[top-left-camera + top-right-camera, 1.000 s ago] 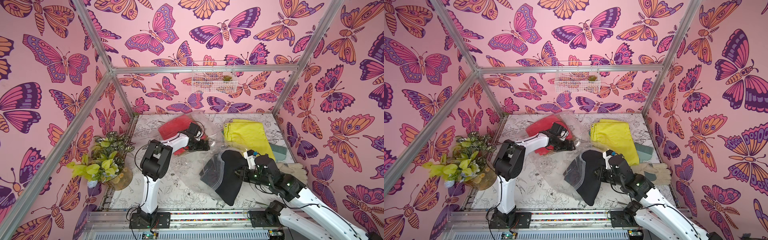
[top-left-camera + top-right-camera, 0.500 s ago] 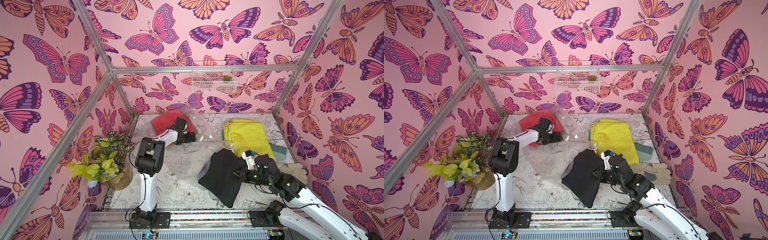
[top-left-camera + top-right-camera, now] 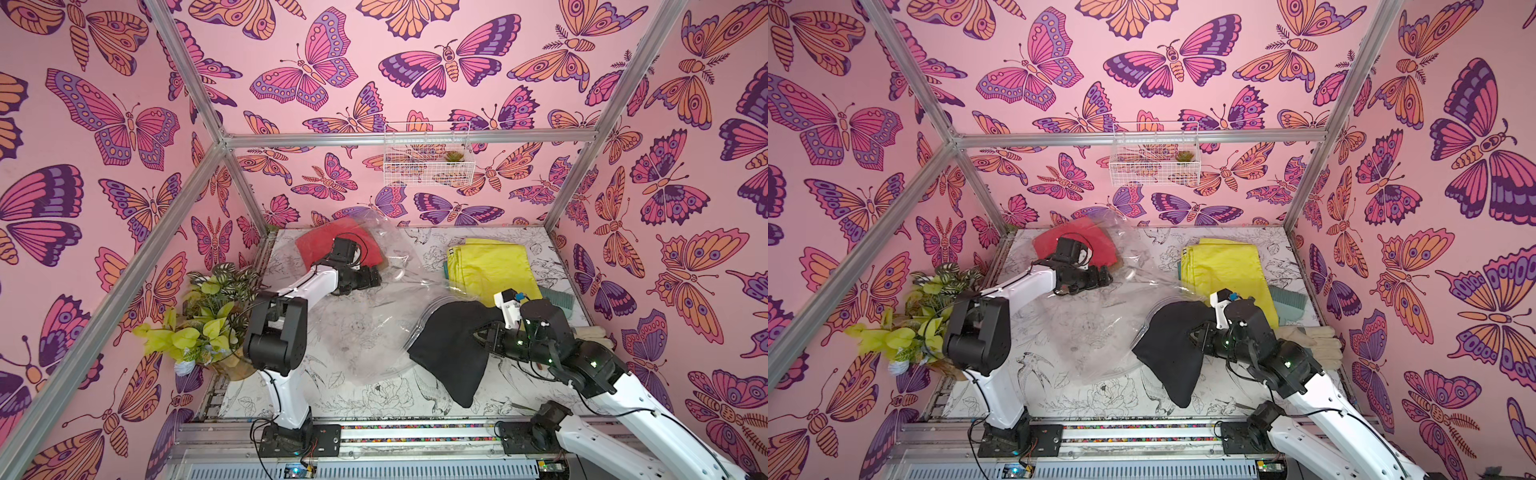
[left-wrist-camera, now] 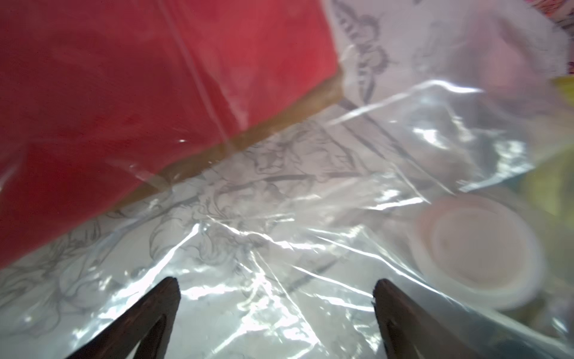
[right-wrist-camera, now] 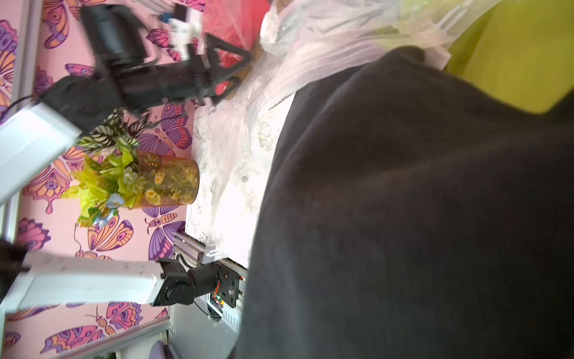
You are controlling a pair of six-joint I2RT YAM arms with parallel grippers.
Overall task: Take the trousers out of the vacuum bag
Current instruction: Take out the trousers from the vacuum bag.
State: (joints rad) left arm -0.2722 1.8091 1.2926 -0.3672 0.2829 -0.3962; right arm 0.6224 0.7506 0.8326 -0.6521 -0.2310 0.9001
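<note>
Pink butterfly walls (image 3: 415,83), sketch-print table (image 3: 365,405). Left gripper (image 4: 275,281) spread wide over bag (image 3: 365,332) beside red trousers (image 3: 320,245), far-left corner. Right gripper (image 3: 484,334) clamped on black trousers (image 3: 449,353), toward near edge.

Tips of right hand (image 3: 483,335) lost in black trousers (image 3: 446,359); mustard trousers (image 4: 279,122) mostly under red
</note>
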